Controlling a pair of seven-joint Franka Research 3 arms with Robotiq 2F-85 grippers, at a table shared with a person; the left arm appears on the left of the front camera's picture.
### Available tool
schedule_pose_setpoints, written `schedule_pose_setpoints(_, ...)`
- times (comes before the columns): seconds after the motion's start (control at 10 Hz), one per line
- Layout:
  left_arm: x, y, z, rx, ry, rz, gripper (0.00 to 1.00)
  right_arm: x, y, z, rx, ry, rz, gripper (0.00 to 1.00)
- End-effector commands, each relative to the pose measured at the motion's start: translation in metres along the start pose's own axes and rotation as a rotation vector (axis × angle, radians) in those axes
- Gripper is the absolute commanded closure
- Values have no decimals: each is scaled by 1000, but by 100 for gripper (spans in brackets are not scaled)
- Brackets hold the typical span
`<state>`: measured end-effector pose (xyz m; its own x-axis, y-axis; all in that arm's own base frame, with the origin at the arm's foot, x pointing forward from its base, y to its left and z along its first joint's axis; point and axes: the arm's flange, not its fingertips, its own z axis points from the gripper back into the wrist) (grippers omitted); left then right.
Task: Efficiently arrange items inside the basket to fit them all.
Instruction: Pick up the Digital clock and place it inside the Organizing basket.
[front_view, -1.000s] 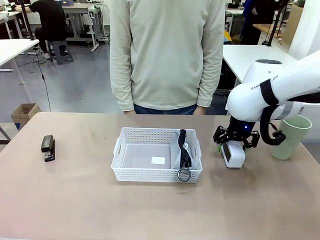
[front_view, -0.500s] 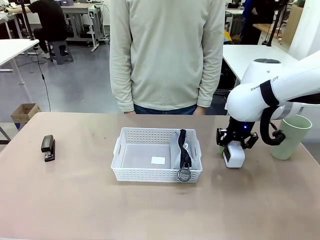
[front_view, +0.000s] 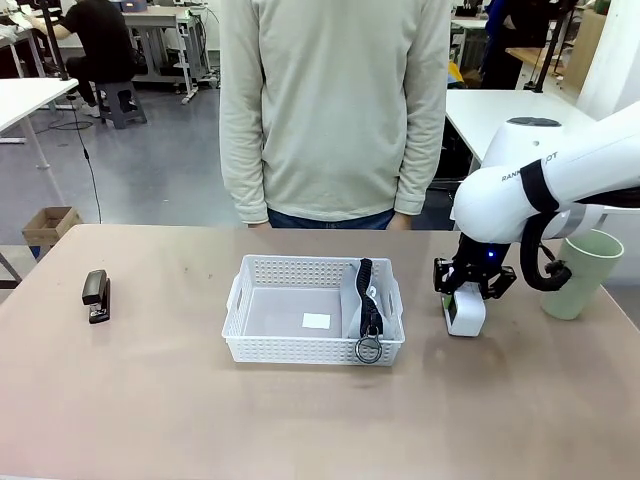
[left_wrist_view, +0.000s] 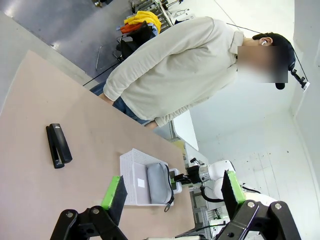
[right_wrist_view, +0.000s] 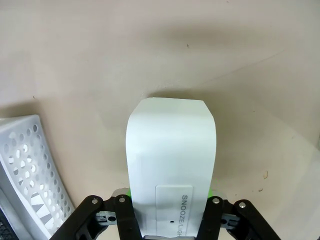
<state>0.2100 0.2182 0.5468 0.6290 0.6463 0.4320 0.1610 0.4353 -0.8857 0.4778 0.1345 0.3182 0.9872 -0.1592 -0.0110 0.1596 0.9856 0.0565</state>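
Our right gripper (front_view: 468, 290) comes down from above and pinches the box (front_view: 465, 314), with a green pad pressed against each side. The box lies flat, its long axis running from the jaws out along the table (front_view: 150, 400). Its underside rests on the tabletop. In the front view the basket (front_view: 300, 350) lies at 9 o'clock from the gripper, just beside the box, with its long side running from 9 to 3. The pouch (front_view: 352, 300) fills the basket's 3 o'clock end, the end nearest the box. The bare floor lies beyond the pouch, toward 9. We judge the box must cross over the pouch to reach that floor. Our left gripper (left_wrist_view: 173, 190) hangs spread and empty, well apart from the basket, so the right arm is nearer.
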Motion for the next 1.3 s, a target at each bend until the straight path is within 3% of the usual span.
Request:
schedule_pose_setpoints(0.0, 2, -1, -1, -15, -8, -20, 0, -7, 0, 11, -6, 43, 30, 100)
schedule_pose_setpoints(0.2, 2, -1, -1, -15, -8, -20, 0, -28, -11, 79, 107, 69, 170, 100)
schedule_pose_setpoints(0.3, 2, -1, -1, -15, -8, -20, 0, -56, -14, 117, 147, 91, 235, 100)
schedule_pose_setpoints(0.4, 2, -1, -1, -15, -8, -20, 0, -91, -12, 136, 161, 93, 351, 100)
schedule_pose_setpoints(0.5, 2, -1, -1, -15, -8, -20, 0, -104, -16, 139, 170, 93, 340, 100)
schedule_pose_setpoints(0.6, 2, -1, -1, -15, -8, -20, 0, -56, 2, 111, 126, 71, 255, 100)
schedule_pose_setpoints(1.0, 2, -1, -1, -15, -8, -20, 0, -56, 2, 111, 126, 71, 255, 100)
schedule_pose_setpoints(1.1, 2, -1, -1, -15, -8, -20, 0, -64, -3, 105, 142, 85, 280, 50)
schedule_pose_setpoints(1.2, 2, -1, -1, -15, -8, -20, 0, -62, 1, 98, 105, 102, 263, 50)
